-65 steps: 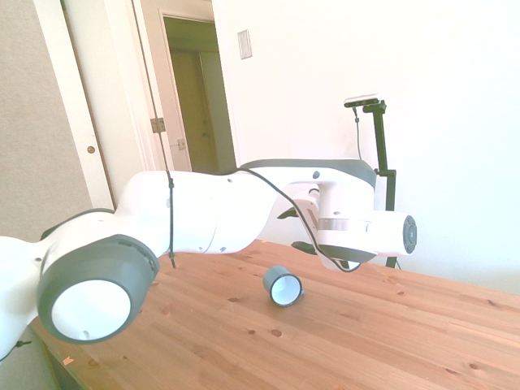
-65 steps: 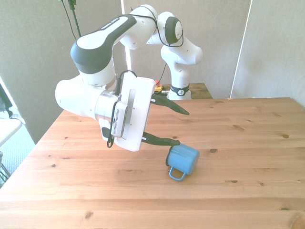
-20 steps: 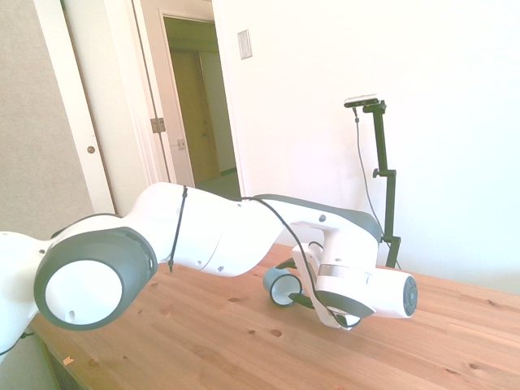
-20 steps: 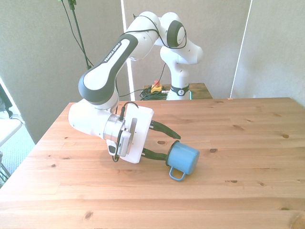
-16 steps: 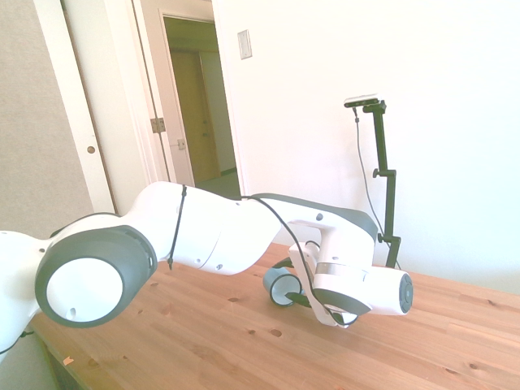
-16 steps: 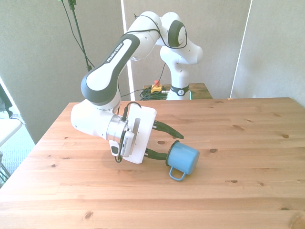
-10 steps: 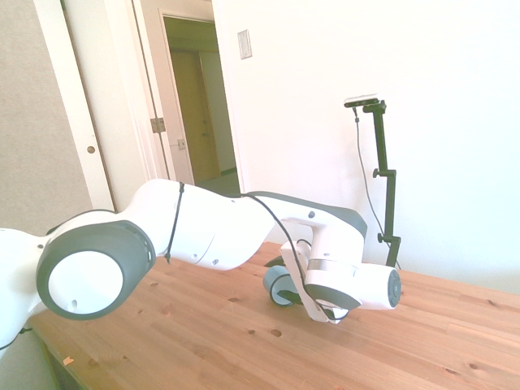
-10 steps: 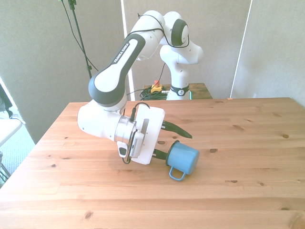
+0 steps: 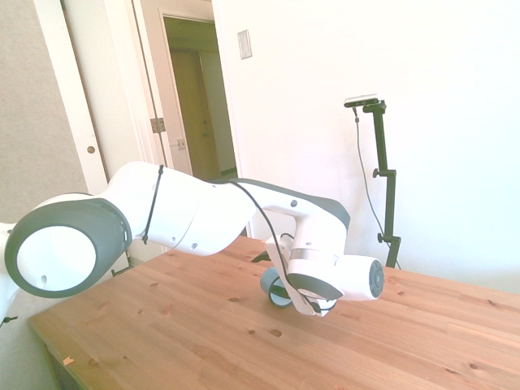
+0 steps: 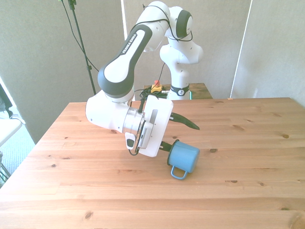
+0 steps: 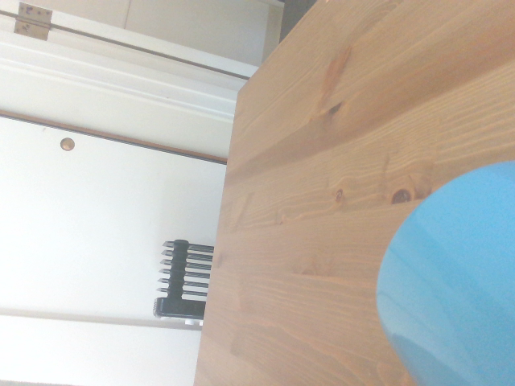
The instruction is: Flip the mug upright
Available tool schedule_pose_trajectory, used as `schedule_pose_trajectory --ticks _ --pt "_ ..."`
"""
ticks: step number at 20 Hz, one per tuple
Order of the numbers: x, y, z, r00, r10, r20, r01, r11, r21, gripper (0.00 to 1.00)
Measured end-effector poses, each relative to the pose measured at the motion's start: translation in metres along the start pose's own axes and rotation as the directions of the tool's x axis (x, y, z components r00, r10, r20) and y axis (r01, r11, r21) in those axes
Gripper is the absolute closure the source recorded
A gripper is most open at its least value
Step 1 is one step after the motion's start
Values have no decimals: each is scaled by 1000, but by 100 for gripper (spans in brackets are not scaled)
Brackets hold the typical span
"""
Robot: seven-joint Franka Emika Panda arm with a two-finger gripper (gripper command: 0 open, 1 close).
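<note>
On the table [image 10: 248, 162], the mug [image 10: 183, 159] lies sideways with the lower of the wide-spread fingers [image 10: 183, 120] inside its mouth.

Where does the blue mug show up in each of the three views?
Side view: the mug lies on the table just right of centre, partly hidden behind the white hand.
Front view: the mug lies on its side, right of centre, handle toward the camera.
Wrist view: the mug is a blurred blue curve at the frame's edge.
Shared landmark: the wooden table.
</note>
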State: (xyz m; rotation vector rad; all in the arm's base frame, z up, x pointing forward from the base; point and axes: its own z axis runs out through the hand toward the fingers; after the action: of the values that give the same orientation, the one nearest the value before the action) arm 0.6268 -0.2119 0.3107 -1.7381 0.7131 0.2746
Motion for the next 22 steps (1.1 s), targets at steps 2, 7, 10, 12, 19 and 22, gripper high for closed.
schedule_pose_trajectory --ticks 2,7,10,12,19,22 --pt "0 0 1 1000 -1 -4 1 1000 -2 0" --pt "1 -1 0 1000 -2 -13 2 1000 -2 0" --pt "2 -2 -3 1000 -5 -26 4 1000 -1 0" --pt "4 -4 -6 999 -10 -35 9 1000 -2 0" --pt "12 -7 -12 999 0 -52 2 999 47 0" --pt "13 -9 -12 999 6 -54 -2 998 62 0"
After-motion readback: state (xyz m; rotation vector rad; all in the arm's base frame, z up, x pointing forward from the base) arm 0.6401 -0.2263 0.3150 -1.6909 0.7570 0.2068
